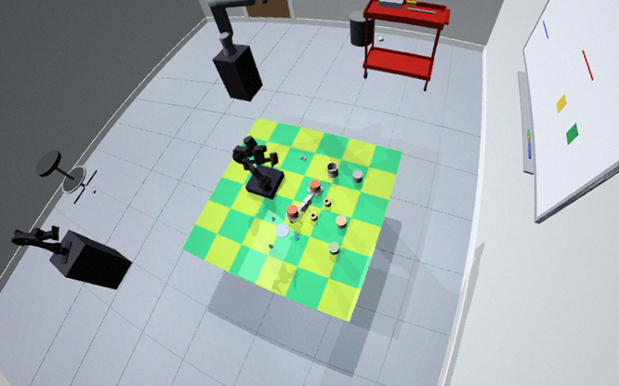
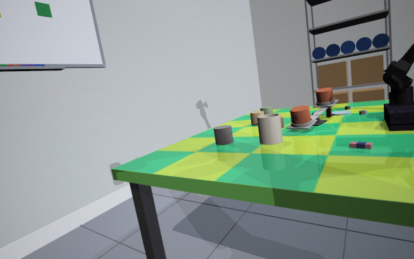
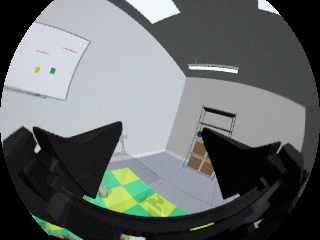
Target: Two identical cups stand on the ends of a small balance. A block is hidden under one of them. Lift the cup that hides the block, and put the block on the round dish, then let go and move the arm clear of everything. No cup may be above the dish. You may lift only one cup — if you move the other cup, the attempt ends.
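Two identical orange cups stand upside down on the ends of a small grey balance point(image 1: 306, 199) point(image 2: 317, 114) in the middle of the checkered table point(image 1: 330, 294) point(image 2: 213, 179). One cup point(image 1: 314, 185) point(image 2: 300, 114) sits on the low end. The other cup point(image 1: 293, 210) point(image 2: 324, 95) sits on the raised end, close to the pale blue round dish point(image 1: 282, 229) point(image 2: 341, 112). No block is in sight under either cup. My gripper point(image 1: 271, 158) point(image 3: 163, 128) is open and empty, folded high over the arm's base point(image 1: 264, 183) point(image 2: 398, 117), well away from both cups.
A beige cup point(image 1: 332, 169) point(image 2: 269, 128) and a grey cylinder point(image 1: 357, 175) point(image 2: 223, 135) stand beyond the balance. A tan cylinder point(image 1: 341, 221) and a greenish one point(image 1: 333, 248) stand nearby. A pink and blue piece point(image 1: 302, 156) point(image 2: 360, 144) lies near the base, with small dark cubes point(image 2: 362, 111) near the dish.
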Robot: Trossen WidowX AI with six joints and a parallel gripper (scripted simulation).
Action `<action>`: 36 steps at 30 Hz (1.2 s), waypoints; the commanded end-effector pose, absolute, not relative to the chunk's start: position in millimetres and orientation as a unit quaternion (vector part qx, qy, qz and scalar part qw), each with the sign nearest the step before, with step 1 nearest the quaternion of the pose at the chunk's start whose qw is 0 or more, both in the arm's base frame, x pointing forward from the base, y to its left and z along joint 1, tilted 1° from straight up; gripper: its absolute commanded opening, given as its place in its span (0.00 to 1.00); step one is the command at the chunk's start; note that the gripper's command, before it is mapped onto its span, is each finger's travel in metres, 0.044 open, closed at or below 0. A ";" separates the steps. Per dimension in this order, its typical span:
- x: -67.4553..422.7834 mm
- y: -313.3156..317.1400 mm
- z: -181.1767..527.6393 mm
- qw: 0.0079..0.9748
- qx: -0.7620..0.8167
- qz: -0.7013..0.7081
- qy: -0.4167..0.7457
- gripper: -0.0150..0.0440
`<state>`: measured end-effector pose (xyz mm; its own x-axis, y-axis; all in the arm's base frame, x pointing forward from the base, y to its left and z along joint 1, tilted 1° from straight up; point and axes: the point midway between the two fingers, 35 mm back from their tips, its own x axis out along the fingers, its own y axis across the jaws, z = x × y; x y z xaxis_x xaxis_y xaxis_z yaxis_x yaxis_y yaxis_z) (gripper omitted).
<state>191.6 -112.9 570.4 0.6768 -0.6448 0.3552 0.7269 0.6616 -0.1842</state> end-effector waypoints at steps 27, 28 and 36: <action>222.8 5.8 303.3 0.968 0.037 -0.110 0.223 1.00; 219.3 9.1 293.5 0.965 0.040 -0.106 0.238 1.00; 183.0 26.5 220.4 0.932 0.048 -0.084 0.350 1.00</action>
<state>201.0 20.9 255.0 0.8063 -0.1419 -0.5742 0.2004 0.9789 0.0395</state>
